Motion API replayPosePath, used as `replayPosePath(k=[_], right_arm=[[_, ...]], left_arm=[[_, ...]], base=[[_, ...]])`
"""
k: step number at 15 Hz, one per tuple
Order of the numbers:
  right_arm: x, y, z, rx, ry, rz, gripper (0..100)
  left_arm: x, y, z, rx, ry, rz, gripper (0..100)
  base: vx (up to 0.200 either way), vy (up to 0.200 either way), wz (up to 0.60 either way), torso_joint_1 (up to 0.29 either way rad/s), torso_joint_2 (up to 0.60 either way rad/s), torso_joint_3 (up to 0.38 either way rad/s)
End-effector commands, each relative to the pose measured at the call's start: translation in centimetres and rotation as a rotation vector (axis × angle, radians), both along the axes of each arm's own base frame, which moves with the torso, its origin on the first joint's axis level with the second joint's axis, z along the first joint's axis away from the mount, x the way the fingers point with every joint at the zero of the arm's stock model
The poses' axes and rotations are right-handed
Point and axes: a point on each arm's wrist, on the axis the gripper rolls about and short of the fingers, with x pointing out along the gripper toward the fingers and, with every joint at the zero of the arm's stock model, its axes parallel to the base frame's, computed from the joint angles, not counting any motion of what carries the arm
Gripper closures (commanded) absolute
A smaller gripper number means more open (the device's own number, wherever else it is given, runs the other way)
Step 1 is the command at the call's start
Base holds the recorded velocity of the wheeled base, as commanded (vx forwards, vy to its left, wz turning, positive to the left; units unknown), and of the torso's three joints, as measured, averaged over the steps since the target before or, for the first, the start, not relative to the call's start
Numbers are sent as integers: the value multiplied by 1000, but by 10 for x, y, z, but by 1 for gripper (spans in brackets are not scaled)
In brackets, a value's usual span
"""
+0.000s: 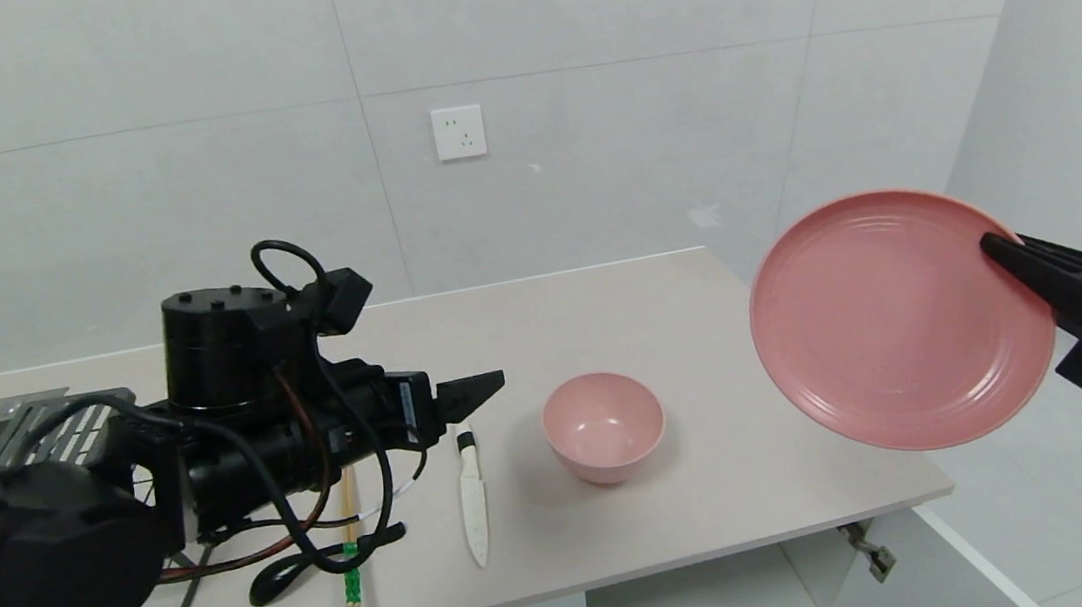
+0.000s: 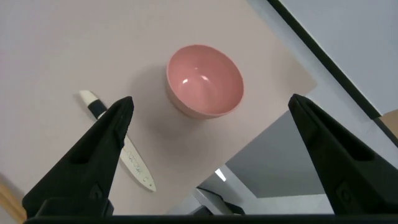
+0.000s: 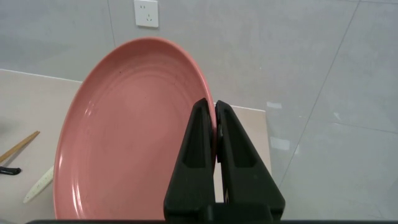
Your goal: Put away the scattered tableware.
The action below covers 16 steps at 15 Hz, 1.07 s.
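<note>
Carrying the pink plate (image 1: 900, 321) off to be put away, while the other tableware waits on the counter (image 1: 721, 486).

The right pincer (image 1: 993, 246) is pressed tight on the plate's rim, pinching it between both fingers. The plate hangs tilted in the air, just past the counter's right edge. I think the plate step is in hand now. Next it needs a place to go, maybe the metal rack (image 1: 31, 422) at the counter's left edge, and a soft set-down so it does not slip. The left pincer (image 1: 481, 386) is spread wide and holds nothing. It hovers over the middle of the counter, above the white knife (image 1: 472, 497) and near the pink bowl (image 1: 604, 426). The bowl sits right of the middle. The chopsticks (image 1: 352, 555) lie by the front edge, partly under the left arm.
</note>
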Motion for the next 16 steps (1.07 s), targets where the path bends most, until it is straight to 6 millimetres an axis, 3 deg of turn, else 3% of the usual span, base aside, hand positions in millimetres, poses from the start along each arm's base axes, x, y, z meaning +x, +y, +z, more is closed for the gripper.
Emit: replayPosePath(k=[1,9,16], right_arm=[[1,0,-1,-1,3,0,100],[1,0,-2,-5,9,-2,100],[1,0,-3,-6,12,-2,100]], left_arm=[[12,-8,-17,25,46,-4,0],[45,-30,-23,3,35,-36,0],[86,-50,-70,30,119,12,0]], base=[[0,0,0,0,0,0],[0,0,0,0,0,0],[0,0,0,0,0,0]])
